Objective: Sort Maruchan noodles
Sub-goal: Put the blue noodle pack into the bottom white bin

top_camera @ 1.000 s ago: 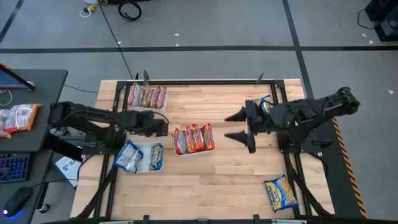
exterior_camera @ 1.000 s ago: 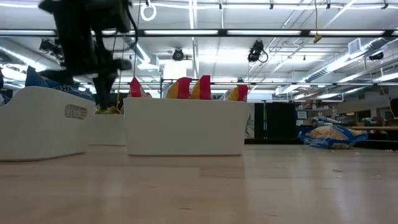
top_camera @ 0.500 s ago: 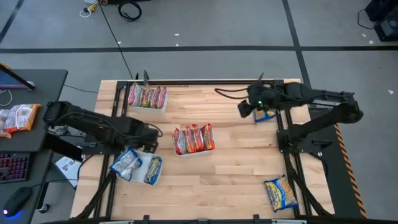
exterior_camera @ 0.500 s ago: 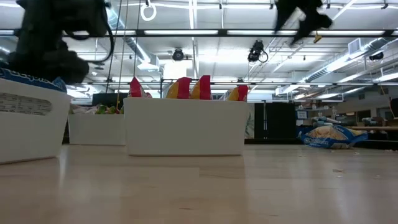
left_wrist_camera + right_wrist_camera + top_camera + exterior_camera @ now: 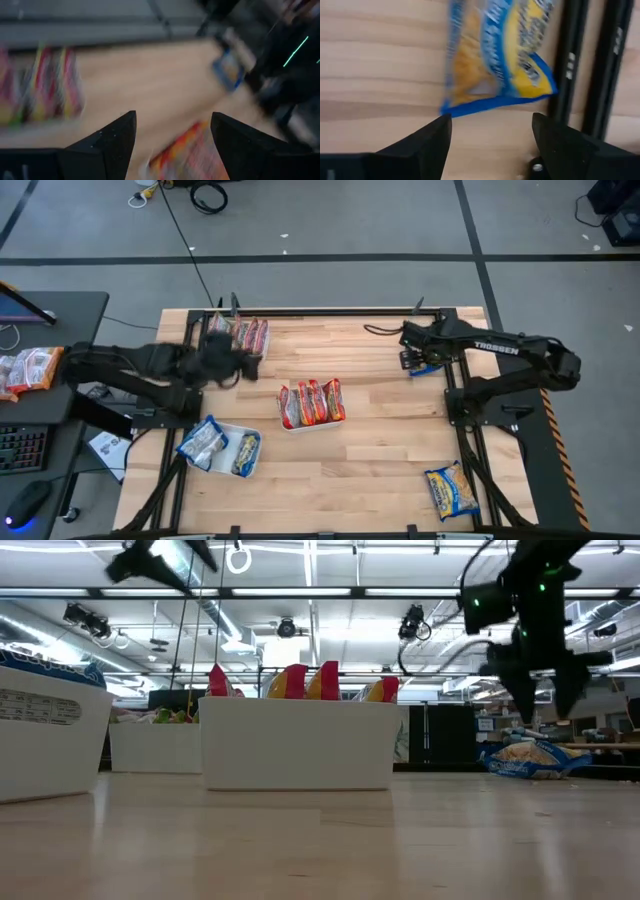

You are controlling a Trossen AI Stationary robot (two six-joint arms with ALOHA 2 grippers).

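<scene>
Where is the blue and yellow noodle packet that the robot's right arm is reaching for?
In the high view, the blue and yellow packet lies at the table's far right edge, beside the frame rail, directly under the open right gripper.

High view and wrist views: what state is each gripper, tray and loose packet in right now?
Left gripper: open, empty, above the far-left tray.
Right gripper: open, empty, over the blue-and-yellow packet at the table's far right edge.
Middle tray: holds upright red-orange packets.
Near-left tray: holds blue packets, sits askew.
Second blue-and-yellow packet: lying loose, near right corner.
</scene>
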